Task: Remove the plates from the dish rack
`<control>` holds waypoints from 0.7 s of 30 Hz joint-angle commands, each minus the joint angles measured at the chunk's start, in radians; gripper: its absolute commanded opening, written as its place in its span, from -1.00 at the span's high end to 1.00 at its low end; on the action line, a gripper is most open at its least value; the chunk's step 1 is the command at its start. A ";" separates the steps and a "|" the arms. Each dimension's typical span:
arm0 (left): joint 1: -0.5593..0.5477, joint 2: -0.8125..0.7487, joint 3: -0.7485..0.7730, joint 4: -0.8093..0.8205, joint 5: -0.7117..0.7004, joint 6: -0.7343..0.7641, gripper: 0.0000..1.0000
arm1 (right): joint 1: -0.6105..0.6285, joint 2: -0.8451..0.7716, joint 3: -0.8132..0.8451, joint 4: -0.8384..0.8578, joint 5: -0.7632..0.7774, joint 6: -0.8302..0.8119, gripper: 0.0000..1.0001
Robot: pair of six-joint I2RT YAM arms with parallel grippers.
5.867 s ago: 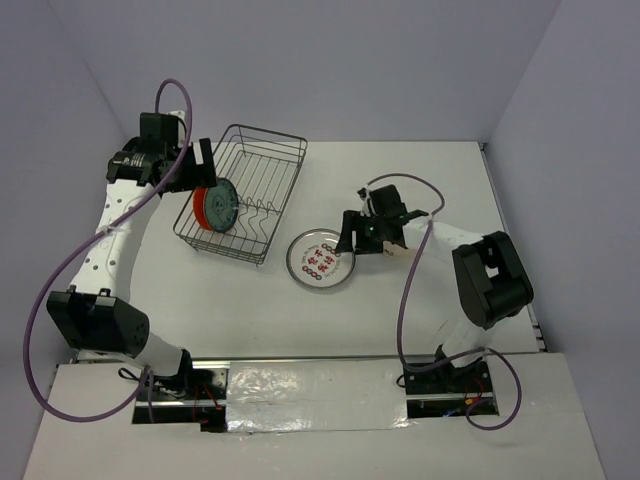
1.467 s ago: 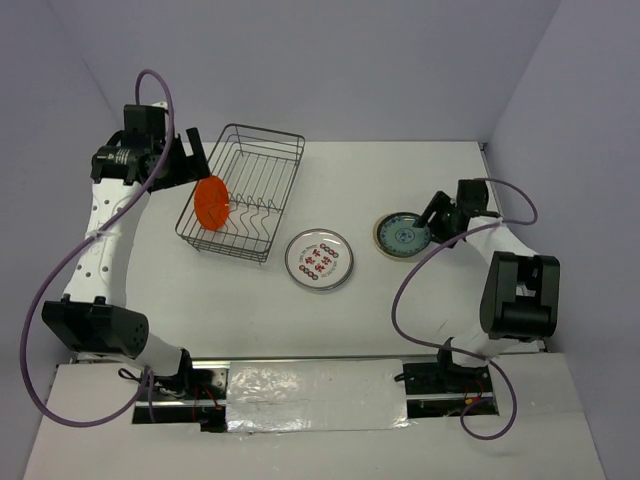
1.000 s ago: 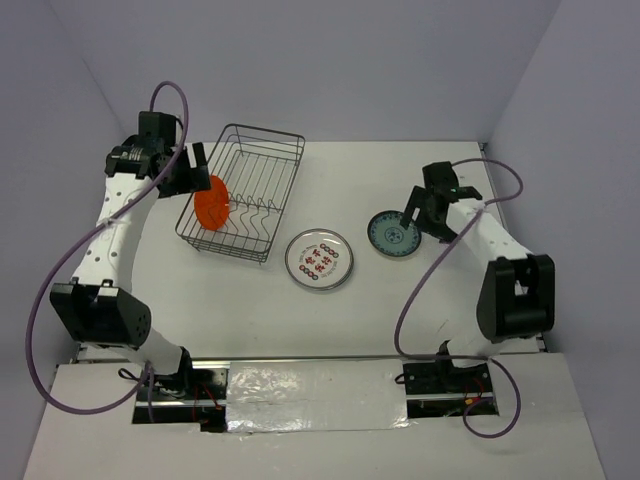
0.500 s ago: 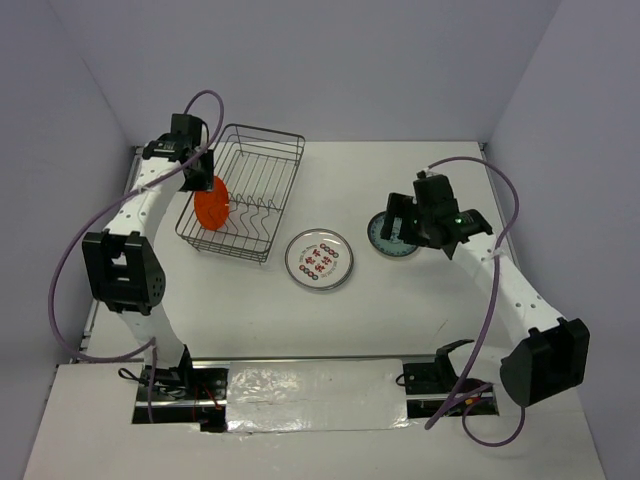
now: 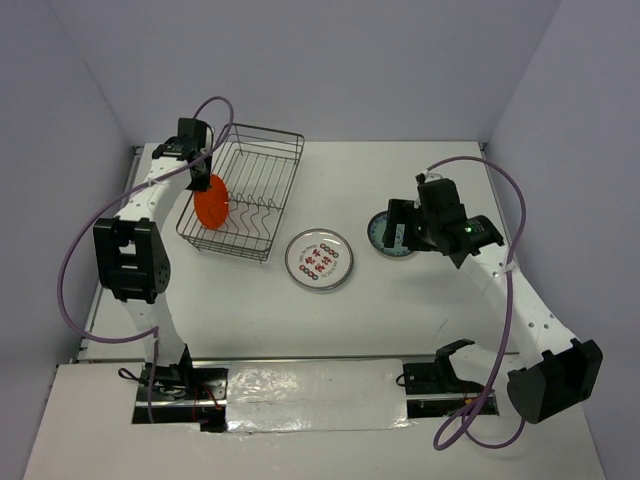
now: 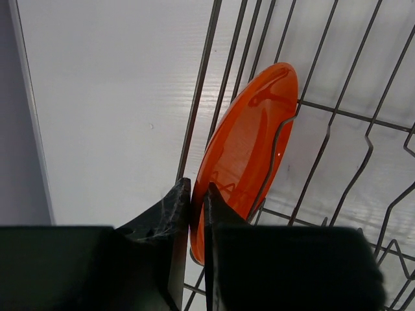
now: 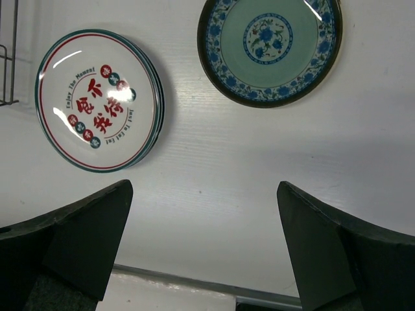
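Note:
A small orange plate [image 5: 211, 204] stands on edge in the near-left part of the dark wire dish rack [image 5: 262, 131]. My left gripper [image 5: 200, 181] reaches in from the left and is shut on its rim. In the left wrist view the orange plate [image 6: 249, 142] leans against a rack wire [image 6: 201, 97], its upper rim pinched in the left gripper [image 6: 198, 188]. A white plate with red characters [image 5: 319, 259] and a teal patterned plate [image 5: 381, 236] lie flat on the table. My right gripper [image 5: 400, 228] hovers open over the teal plate [image 7: 269, 48], holding nothing.
The white plate [image 7: 97, 100] seems to lie on top of other plates, whose rims show at its side. The grey walls enclose the table on three sides. A table edge strip [image 7: 194, 285] shows under the right gripper [image 7: 204, 188].
The left gripper's jaws have closed onto the orange plate's rim. The right arm has let go of the teal plate on the table and lifted slightly away.

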 commanded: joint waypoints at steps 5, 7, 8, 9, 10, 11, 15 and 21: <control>0.000 -0.075 -0.016 0.038 -0.097 0.041 1.00 | 0.011 0.009 0.089 -0.021 -0.009 0.004 -1.00; -0.002 -0.110 0.001 0.021 -0.112 0.078 1.00 | 0.015 0.017 0.106 -0.029 -0.023 0.009 -1.00; -0.003 -0.126 0.028 0.015 -0.115 0.084 1.00 | 0.017 0.026 0.124 -0.032 -0.031 0.015 -1.00; -0.006 -0.155 0.045 0.007 -0.118 0.098 1.00 | 0.017 0.031 0.134 -0.034 -0.041 0.019 -1.00; -0.009 -0.169 0.065 0.001 -0.114 0.106 1.00 | 0.017 0.034 0.144 -0.034 -0.046 0.022 -1.00; -0.015 -0.179 0.123 -0.033 -0.086 0.112 1.00 | 0.017 0.038 0.167 -0.035 -0.092 0.028 -1.00; -0.046 -0.274 0.257 -0.094 0.069 0.095 0.99 | 0.015 0.074 0.268 -0.024 -0.233 0.019 -1.00; -0.072 -0.406 0.281 -0.055 0.518 -0.217 1.00 | 0.015 0.144 0.498 0.185 -0.588 -0.008 -1.00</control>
